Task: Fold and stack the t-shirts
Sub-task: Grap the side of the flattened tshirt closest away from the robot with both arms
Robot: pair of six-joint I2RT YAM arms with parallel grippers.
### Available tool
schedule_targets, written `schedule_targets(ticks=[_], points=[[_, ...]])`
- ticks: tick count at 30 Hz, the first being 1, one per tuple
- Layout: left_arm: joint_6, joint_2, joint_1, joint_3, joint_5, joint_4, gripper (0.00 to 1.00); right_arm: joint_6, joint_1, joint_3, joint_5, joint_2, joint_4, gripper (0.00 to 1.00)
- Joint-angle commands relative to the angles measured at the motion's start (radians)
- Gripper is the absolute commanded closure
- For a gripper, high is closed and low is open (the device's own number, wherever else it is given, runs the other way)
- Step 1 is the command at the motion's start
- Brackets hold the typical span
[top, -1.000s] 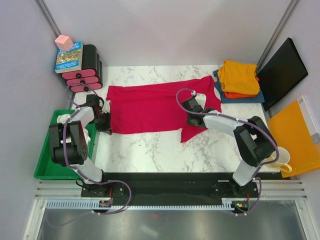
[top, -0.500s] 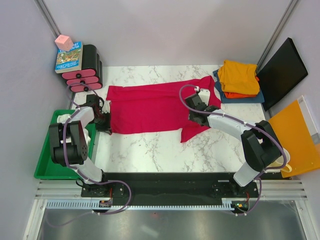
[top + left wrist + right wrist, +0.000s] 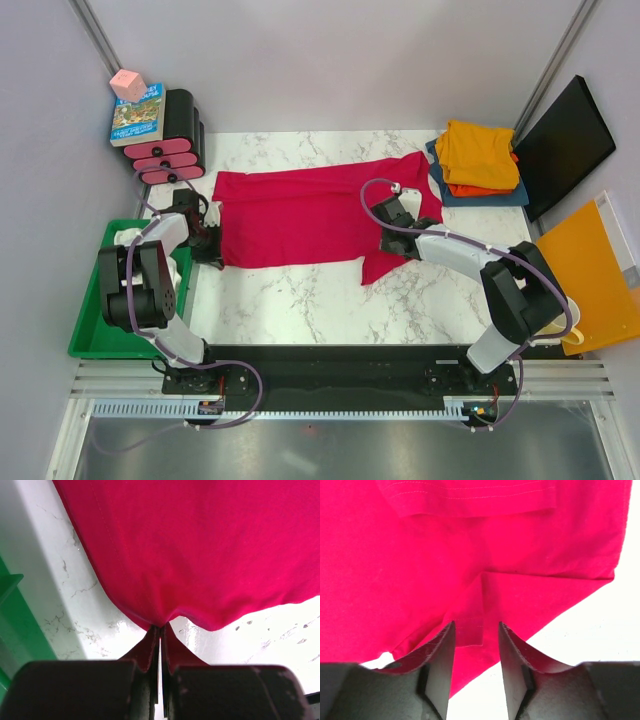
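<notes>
Jaws of the left gripper [image 3: 160, 635] are pressed together on a hem corner of the crimson t-shirt [image 3: 300, 215]; a small tuck of red cloth is drawn up between them. Jaws of the right gripper [image 3: 476, 630] are spread, nothing between them yet; they hang over the seam where sleeve meets body, a short fold of cloth lying in the gap below.

Top view: the shirt lies flat on the marble table [image 3: 300, 300], stretched from 9 to 3 o'clock; the left grip is at the shirt's 8 o'clock corner, next to the green bin [image 3: 90, 320]; the right gripper is over the shirt's 3 o'clock part, approx. at the sleeve. The folded t-shirts [image 3: 478, 155] are stacked at 2 o'clock, right beside the red one.

Step in hand, I judge: taking the 2nd grip before the 1st fold; one side is held, the other not.

Next move prob. needs the right gripper to go down and close on the sleeve seam; I cannot tell if its fingers touch the cloth already. Then both arms should lift together, so the shirt folds evenly w/o twisting.
</notes>
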Motion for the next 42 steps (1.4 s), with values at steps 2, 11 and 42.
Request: schedule_targets(ticks=[2,11,42], points=[[0.028,-0.003,0.006,0.020,-0.007,0.005,0.98,0.038,-0.003,-0.011,-0.044,0.005,0.030,0.57],[0.021,-0.004,0.006,0.016,0.002,0.003,0.98,0.067,-0.003,-0.074,-0.069,-0.020,0.049,0.60],[0.028,-0.010,0.006,0.013,-0.001,0.005,0.98,0.057,-0.001,-0.068,-0.026,0.039,0.093,0.63]])
